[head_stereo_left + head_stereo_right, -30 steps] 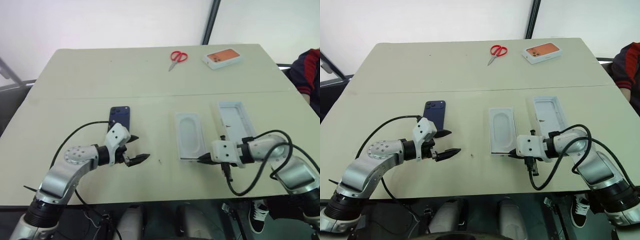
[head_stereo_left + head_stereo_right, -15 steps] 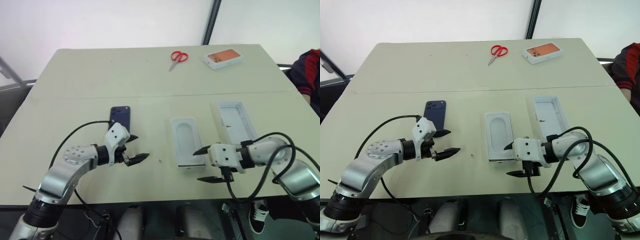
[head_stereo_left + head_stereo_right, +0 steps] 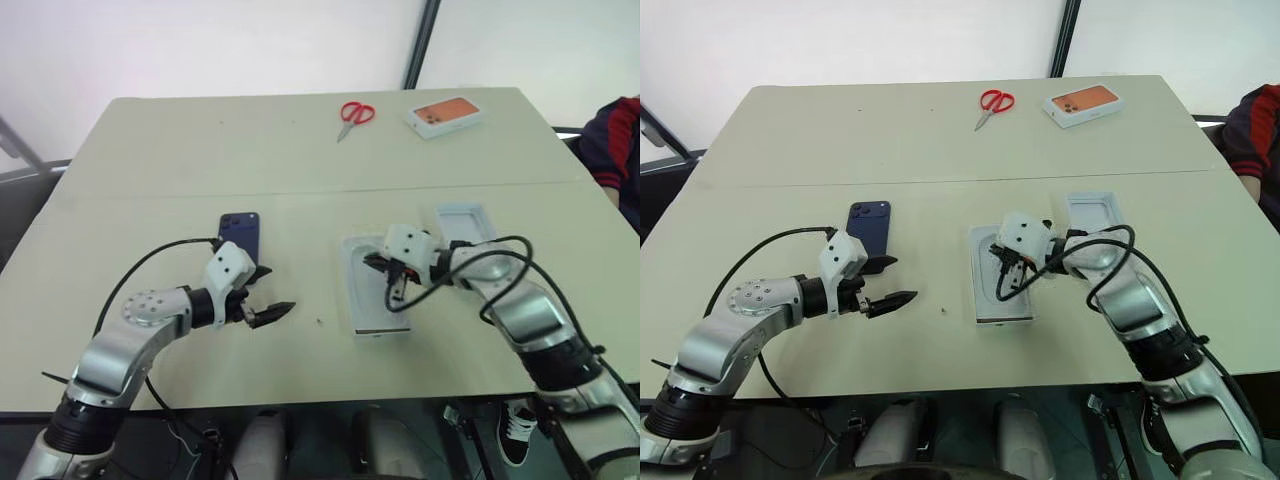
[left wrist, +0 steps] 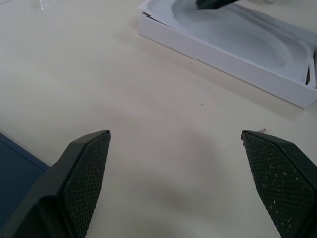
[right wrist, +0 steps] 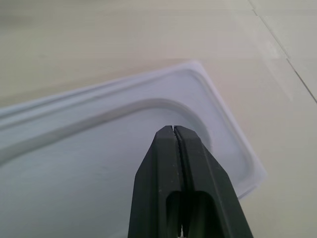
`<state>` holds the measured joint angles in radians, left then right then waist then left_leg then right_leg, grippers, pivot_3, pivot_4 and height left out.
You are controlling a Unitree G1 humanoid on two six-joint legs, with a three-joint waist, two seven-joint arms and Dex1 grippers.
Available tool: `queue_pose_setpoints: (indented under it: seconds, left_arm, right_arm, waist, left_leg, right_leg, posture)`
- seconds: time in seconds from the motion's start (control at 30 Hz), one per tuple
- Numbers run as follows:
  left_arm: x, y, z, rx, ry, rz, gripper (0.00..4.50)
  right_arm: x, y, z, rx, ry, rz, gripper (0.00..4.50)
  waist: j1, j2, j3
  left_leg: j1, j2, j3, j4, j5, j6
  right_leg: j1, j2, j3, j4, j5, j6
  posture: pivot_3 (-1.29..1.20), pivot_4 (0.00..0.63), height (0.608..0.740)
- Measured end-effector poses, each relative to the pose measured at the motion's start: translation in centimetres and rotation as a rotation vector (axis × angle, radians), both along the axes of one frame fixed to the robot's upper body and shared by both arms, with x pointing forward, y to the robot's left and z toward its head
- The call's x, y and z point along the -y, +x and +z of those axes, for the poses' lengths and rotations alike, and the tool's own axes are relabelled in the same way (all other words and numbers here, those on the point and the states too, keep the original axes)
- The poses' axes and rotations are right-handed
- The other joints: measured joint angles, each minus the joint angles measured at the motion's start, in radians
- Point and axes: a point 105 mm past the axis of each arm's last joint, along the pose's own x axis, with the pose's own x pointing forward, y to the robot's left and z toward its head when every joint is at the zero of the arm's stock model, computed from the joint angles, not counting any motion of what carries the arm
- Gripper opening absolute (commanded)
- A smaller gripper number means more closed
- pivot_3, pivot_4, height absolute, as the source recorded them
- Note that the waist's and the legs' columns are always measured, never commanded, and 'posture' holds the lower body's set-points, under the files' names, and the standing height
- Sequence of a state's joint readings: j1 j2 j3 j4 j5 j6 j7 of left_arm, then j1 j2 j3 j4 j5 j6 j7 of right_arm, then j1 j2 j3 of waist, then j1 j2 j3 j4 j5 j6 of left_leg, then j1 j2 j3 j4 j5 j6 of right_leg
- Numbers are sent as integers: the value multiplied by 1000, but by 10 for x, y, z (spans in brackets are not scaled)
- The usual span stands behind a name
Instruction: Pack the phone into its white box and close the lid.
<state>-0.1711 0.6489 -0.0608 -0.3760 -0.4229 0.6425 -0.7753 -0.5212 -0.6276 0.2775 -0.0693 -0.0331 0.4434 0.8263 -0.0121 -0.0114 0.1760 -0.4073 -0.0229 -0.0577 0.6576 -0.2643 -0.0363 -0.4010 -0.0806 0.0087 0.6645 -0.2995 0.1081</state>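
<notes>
Right gripper [image 5: 173, 130] moved, closed, over seemingly white box [image 3: 372, 292].

Dark navy phone [image 3: 240, 236] lies flat at left; white box [image 3: 369, 286] open mid-table; lid [image 3: 465, 224] beside it.

Navy phone [image 3: 241, 236], white box [image 3: 372, 285], red scissors [image 3: 354, 116], orange-topped box [image 3: 445, 114]

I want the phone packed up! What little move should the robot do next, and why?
Probably open the shut right pincer and take hold of the moulded insert under it. The insert lies in the white box, so the phone, flat on the table, has no room yet.
</notes>
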Motion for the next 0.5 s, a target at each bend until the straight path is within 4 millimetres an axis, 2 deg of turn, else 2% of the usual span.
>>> queue_pose_setpoints:
  seconds: [0.07, 0.2, 0.3, 0.5]
  left_arm:
    - [0, 0, 0, 0, 0, 0, 4455]
    - [0, 0, 0, 1, -1, 1, 4455]
    - [2, -2, 2, 7, -1, -5, 4455]
    - [2, -4, 1, 3, -2, -10, 4455]
  right_arm:
    - [1, 6, -3, 11, -15, -28, 45]
    - [-1, 4, -10, 3, -44, -12, 45]
    - [0, -6, -17, -31, -67, 26, 45]
    - [-5, -22, -18, -62, -78, 83, 45]
  waist:
    - [0, 0, 0]
    - [-1, 0, 0]
    - [1, 0, 0]
    - [-2, 0, 0]
  left_leg:
    - [0, 0, 0, 0, 0, 0]
    - [0, 0, 0, 0, 0, 0]
    - [0, 0, 0, 0, 0, 0]
    - [0, 0, 0, 0, 0, 0]
  right_leg:
    - [0, 0, 0, 0, 0, 0]
    - [0, 0, 0, 0, 0, 0]
    - [0, 0, 0, 0, 0, 0]
    - [0, 1, 0, 0, 0, 0]
  posture:
    - [0, 150, 740]
    - [0, 150, 740]
    - [0, 150, 740]
    - [0, 150, 740]
